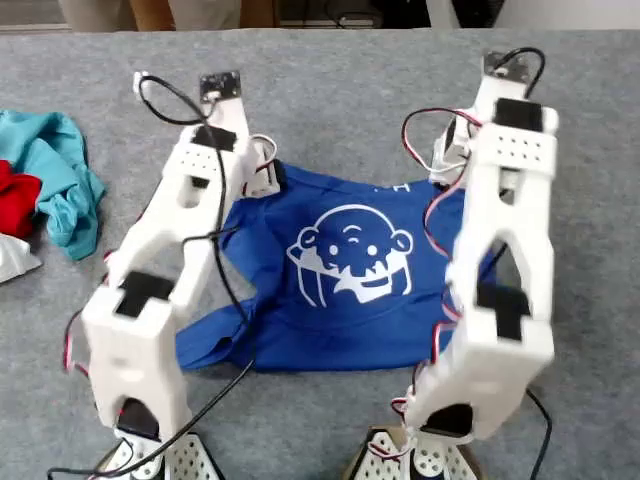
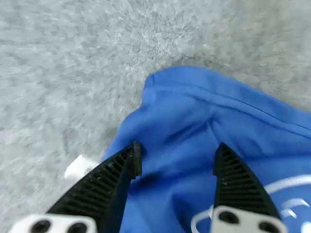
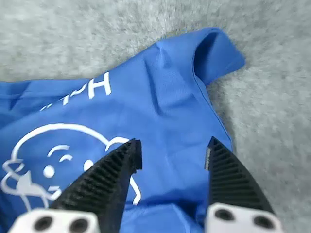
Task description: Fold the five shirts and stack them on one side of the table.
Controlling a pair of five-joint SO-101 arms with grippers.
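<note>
A blue shirt with a white cartoon print lies spread on the grey table, between the two white arms. My left gripper hangs open just above the shirt's far left corner, with a fold of blue cloth between its black fingers. In the high view that gripper is at the shirt's far left edge. My right gripper is open too, over the far right part of the blue shirt, near a sleeve corner. In the high view it is at the shirt's far right edge.
A pile of loose shirts lies at the table's left edge: a teal one, a red one and a white one. Bare grey table stretches beyond the blue shirt and to its right.
</note>
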